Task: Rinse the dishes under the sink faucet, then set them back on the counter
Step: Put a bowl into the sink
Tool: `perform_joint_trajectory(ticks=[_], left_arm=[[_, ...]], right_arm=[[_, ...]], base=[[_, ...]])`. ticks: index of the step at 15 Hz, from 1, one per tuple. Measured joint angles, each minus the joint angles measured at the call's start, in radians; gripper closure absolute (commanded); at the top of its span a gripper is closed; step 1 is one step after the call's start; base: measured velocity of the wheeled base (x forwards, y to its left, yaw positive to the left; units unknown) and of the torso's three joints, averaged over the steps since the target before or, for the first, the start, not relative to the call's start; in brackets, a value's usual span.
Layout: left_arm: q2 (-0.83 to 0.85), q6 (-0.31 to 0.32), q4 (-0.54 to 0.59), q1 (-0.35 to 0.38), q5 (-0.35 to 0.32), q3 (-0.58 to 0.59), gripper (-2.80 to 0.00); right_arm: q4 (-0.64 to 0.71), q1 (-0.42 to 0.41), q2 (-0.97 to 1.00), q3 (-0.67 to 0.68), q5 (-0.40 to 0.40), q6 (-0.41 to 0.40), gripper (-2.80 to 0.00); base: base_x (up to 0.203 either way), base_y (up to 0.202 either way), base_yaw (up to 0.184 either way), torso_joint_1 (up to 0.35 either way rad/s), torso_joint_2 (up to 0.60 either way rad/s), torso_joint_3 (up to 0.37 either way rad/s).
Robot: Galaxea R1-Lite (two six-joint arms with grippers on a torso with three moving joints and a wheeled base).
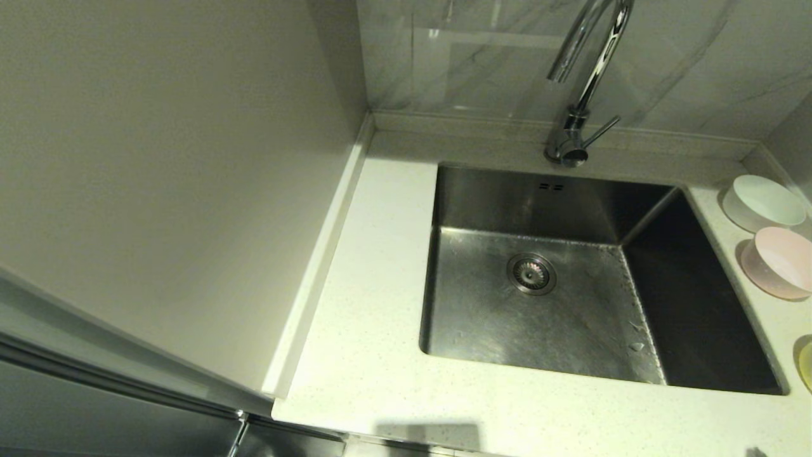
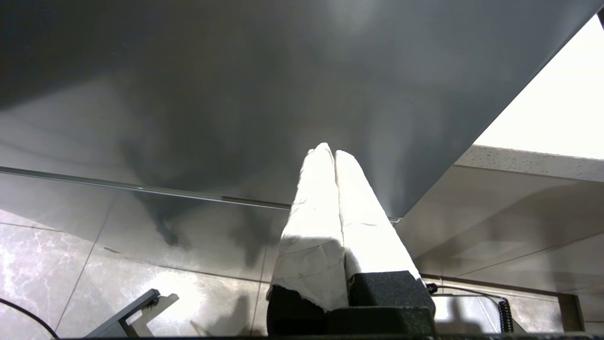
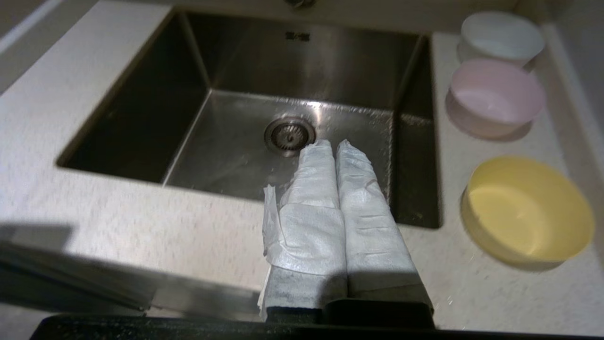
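Note:
Three bowls stand in a row on the counter (image 1: 374,330) right of the sink (image 1: 698,304): white bowl (image 1: 764,202) (image 3: 501,37) at the back, pink bowl (image 1: 781,261) (image 3: 495,97) in the middle, yellow-green bowl (image 1: 807,365) (image 3: 528,210) nearest, mostly cut off in the head view. The chrome faucet (image 1: 580,95) rises behind the basin, spout over it. My right gripper (image 3: 334,142), fingers wrapped in white cloth, is shut and empty above the sink's front edge, left of the yellow-green bowl. My left gripper (image 2: 329,150) is shut and empty, low by a grey cabinet front. Neither gripper shows in the head view.
The sink holds a round strainer drain (image 1: 531,273) and water drops on its floor. A beige wall panel (image 1: 158,158) borders the counter on the left. Grey marbled tiles (image 1: 457,57) rise behind the faucet. A raised ledge runs behind the bowls.

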Motion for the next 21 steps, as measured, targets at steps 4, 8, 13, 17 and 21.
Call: perform_joint_trajectory(ticks=[4, 8, 13, 17, 21], left_arm=[[0.000, 0.000, 0.000, 0.000, 0.000, 0.000, 0.00], [0.000, 0.000, 0.000, 0.000, 0.000, 0.000, 0.00], [0.000, 0.000, 0.000, 0.000, 0.000, 0.000, 0.00], [0.000, 0.000, 0.000, 0.000, 0.000, 0.000, 0.00], [0.000, 0.000, 0.000, 0.000, 0.000, 0.000, 0.00]], right_arm=[[0.020, -0.001, 0.316, -0.277, -0.128, 0.012, 0.00], [0.221, -0.022, 0.659, -0.585, -0.327, -0.002, 0.00], [0.501, -0.214, 0.911, -0.743, -0.319, -0.012, 0.00], [0.508, -0.420, 1.010, -0.743, -0.109, -0.006, 0.00], [0.498, -0.543, 1.082, -0.711, -0.002, -0.001, 0.00]], base=[[0.000, 0.000, 0.000, 0.000, 0.00, 0.000], [0.000, 0.000, 0.000, 0.000, 0.00, 0.000], [0.000, 0.000, 0.000, 0.000, 0.00, 0.000], [0.000, 0.000, 0.000, 0.000, 0.00, 0.000], [0.000, 0.000, 0.000, 0.000, 0.00, 0.000]])
